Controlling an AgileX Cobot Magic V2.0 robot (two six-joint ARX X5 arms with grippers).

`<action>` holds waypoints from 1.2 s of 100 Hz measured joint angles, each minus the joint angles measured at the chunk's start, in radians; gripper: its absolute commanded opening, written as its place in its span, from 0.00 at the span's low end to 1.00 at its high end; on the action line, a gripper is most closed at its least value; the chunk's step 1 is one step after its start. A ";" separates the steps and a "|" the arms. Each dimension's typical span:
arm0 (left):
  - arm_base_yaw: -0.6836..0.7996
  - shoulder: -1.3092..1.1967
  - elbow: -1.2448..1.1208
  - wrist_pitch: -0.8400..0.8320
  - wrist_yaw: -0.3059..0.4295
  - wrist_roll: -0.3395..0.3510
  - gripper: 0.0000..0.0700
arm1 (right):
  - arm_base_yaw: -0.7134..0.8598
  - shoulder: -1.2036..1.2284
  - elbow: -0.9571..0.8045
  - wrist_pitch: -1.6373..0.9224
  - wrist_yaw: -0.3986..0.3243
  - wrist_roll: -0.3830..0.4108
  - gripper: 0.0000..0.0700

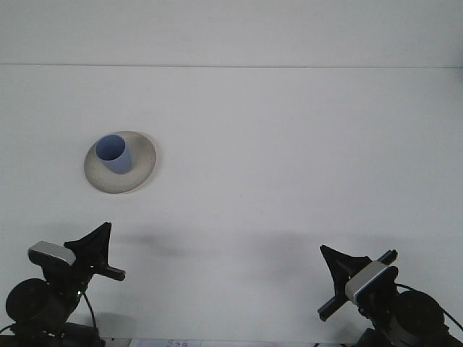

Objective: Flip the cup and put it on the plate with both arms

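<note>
Already the blue cup (113, 154) stands upright on the pale round plate (139, 177), mouth open to the top, its body leaning a little toward the camera's lower right. It sits in the plate's upper left part, toward ten o'clock of the plate's middle, with bare rim showing from about two o'clock round to seven. Plate and cup lie in the left half of the white table (289, 159), at roughly ten o'clock from the table's centre.

Nothing else lies on the table near them; the surface between the plate and both arms is bare white, with only soft shadows along the near edge. A faint line across the top marks the table's far edge.

Well apart from the plate, at about six o'clock from it, the left gripper (98, 253) sits low at the near edge, its black fingers pointing up and to the right, toward one o'clock. Its jaws look closed. The right gripper (358, 278) rests at the lower right corner, far from the cup, at about four o'clock from the plate. Its jaws are closed, holding nothing, aimed toward ten o'clock.
</note>
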 measured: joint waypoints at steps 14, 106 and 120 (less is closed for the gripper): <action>0.075 -0.120 -0.233 0.145 -0.132 0.054 0.02 | 0.000 0.000 0.000 0.000 0.000 0.000 0.01; 0.109 -0.166 -0.415 0.288 -0.182 0.051 0.02 | 0.000 0.000 0.000 0.002 0.000 0.000 0.01; 0.109 -0.166 -0.415 0.288 -0.182 0.051 0.02 | 0.000 0.000 0.000 0.002 0.000 0.000 0.01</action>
